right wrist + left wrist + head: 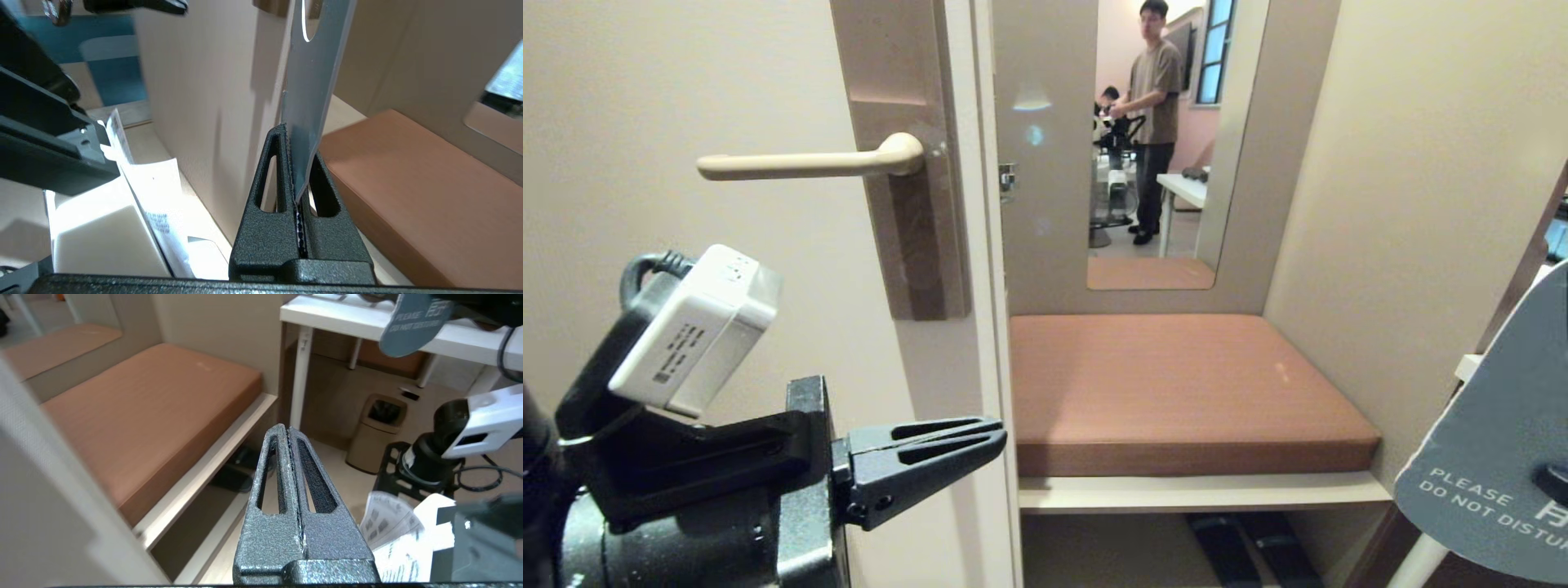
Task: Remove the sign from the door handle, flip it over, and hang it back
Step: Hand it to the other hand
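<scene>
Head view: door handle (809,163) bare, lever level on its backplate (915,204). Left gripper (1001,437) below the handle, near the door edge; fingers (286,473) clenched together, nothing between them. Sign (1494,465) at lower right, well apart from the handle, slate-blue "PLEASE DO NOT DISTURB" face toward the camera. Right wrist view: right gripper (295,163) fingers (269,175) pinch the sign's lower edge; card stands up out of the fingertips, oval hole (308,24) at the far end. Cushioned bench (1176,392) beyond the door. Person (1156,114) standing in the background.
</scene>
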Robot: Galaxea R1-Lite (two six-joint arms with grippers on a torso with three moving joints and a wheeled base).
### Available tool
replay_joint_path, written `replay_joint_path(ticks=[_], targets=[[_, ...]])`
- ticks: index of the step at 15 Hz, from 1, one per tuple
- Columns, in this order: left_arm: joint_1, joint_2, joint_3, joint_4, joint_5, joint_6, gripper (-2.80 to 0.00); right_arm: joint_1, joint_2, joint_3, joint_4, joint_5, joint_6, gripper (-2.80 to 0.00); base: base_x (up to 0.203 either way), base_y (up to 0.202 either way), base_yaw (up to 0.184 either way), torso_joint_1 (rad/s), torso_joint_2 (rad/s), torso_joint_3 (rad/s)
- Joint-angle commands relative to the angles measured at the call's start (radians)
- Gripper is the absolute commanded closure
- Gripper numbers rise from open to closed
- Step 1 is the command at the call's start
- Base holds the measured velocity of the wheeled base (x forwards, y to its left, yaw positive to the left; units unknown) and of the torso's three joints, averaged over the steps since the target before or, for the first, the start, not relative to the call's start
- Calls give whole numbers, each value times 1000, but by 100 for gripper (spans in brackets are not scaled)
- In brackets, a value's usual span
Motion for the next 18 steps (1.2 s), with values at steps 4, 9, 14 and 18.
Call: replay_joint_path(ticks=[4, 9, 14, 18], targets=[[-36, 145, -69, -55, -5, 1, 0, 32, 180, -38, -119, 45, 0, 0, 0, 0, 0, 0, 0, 0], [-42, 211, -104, -83, -6, 4, 0, 153, 273, -133, -149, 45, -2, 0, 0, 0, 0, 0, 0, 0], [-43, 236, -111, -110, -7, 4, -280, 211, 302, -142, -149, 45, -2, 0, 0, 0, 0, 0, 0, 0], [-43, 248, -111, -115, -7, 4, -280, 282, 318, -150, -149, 46, -2, 0, 0, 0, 0, 0, 0, 0]])
